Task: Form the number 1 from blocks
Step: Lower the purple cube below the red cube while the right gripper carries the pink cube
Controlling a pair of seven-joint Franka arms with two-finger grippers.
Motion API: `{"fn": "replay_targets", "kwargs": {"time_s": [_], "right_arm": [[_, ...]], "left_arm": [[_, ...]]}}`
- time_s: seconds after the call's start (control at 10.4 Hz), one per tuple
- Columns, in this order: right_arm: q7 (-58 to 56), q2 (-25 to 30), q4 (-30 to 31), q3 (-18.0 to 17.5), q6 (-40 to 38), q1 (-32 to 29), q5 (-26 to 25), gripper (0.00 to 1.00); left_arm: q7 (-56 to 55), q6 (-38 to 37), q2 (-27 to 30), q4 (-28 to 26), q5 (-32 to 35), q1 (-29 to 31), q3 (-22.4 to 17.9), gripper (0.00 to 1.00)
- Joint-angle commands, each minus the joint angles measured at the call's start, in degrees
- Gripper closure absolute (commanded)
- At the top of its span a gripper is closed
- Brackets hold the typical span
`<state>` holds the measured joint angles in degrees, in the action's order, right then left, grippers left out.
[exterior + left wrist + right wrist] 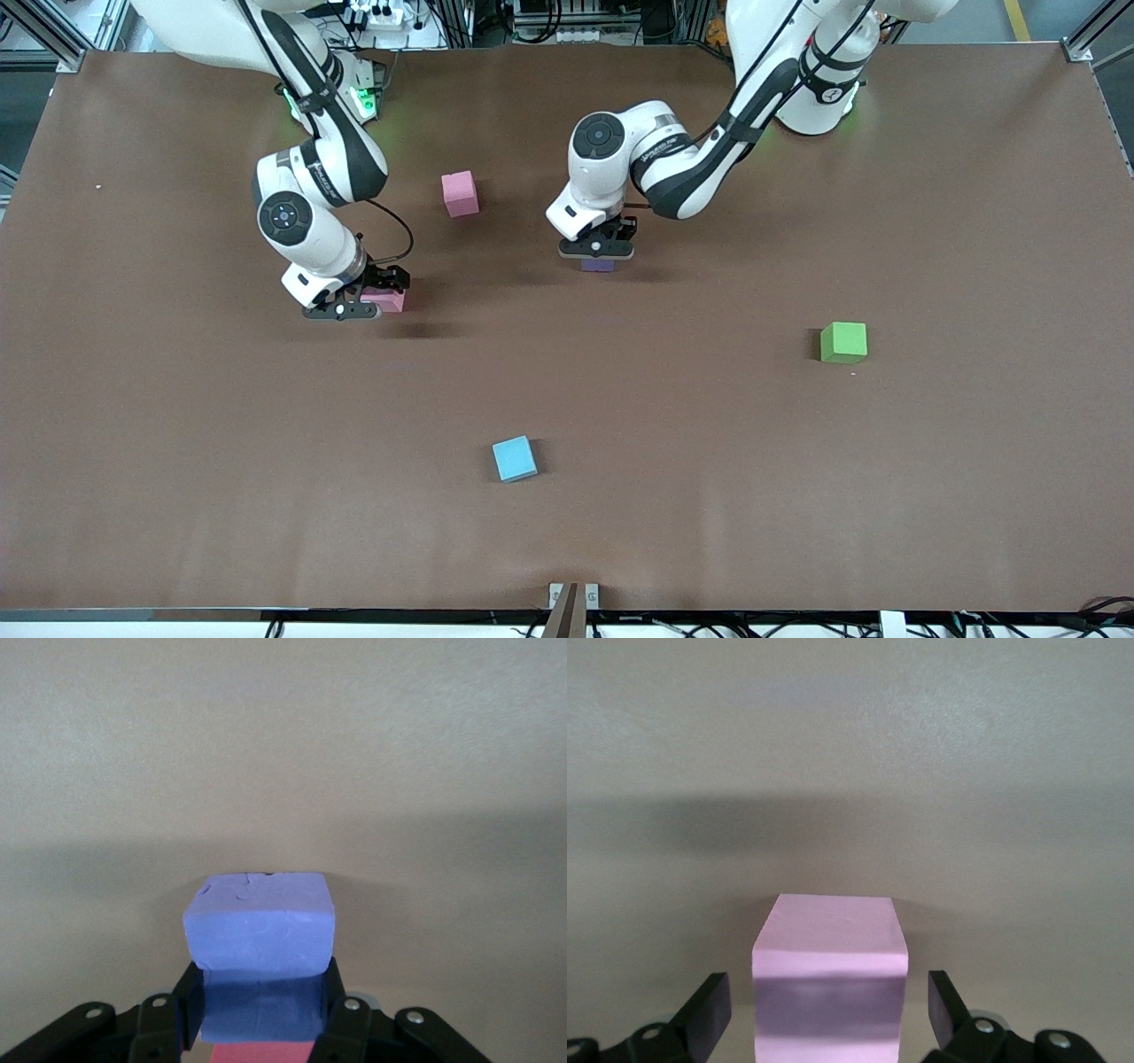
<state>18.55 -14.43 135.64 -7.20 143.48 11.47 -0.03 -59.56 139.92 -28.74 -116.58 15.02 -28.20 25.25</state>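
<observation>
My left gripper [597, 251] is shut on a purple block [598, 264] low at the table's middle, toward the robots' side. In the left wrist view its fingers [189, 992] press both sides of the purple block [260, 930], and a strip of red [257, 1052] shows just under it. My right gripper [350, 308] stands open around a pale pink block [388, 299] that rests on the table. There is a gap on each side between the fingertips [713, 992] and this block [830, 948]. A second pink block [460, 194] lies between the two arms, farther from the front camera.
A green cube [842, 342] sits toward the left arm's end of the table. A light-blue cube [515, 458] lies nearer the front camera, about mid-table. The brown tabletop [709, 461] around them is bare.
</observation>
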Motion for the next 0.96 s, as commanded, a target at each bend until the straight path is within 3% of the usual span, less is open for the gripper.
{"fn": "replay_targets", "kwargs": {"time_s": [0.0, 0.67, 0.87], "right_arm": [[-0.18, -1.12, 0.24, -0.8, 1.97, -1.01, 1.17, 0.02], [0.08, -1.21, 2.78, -0.8, 4.96, -0.22, 1.17, 0.39], [0.17, -0.86, 2.7, -0.62, 4.7, -0.22, 1.17, 0.42]], "left_arm": [[-3.27, 1.58, 1.93, -2.68, 2.03, 1.39, 1.55, 1.0], [-6.62, 1.58, 2.37, -3.91, 2.03, 3.5, 4.1, 1.0], [-6.88, 1.58, 2.46, -4.18, 2.03, 3.59, 4.8, 1.0]]}}
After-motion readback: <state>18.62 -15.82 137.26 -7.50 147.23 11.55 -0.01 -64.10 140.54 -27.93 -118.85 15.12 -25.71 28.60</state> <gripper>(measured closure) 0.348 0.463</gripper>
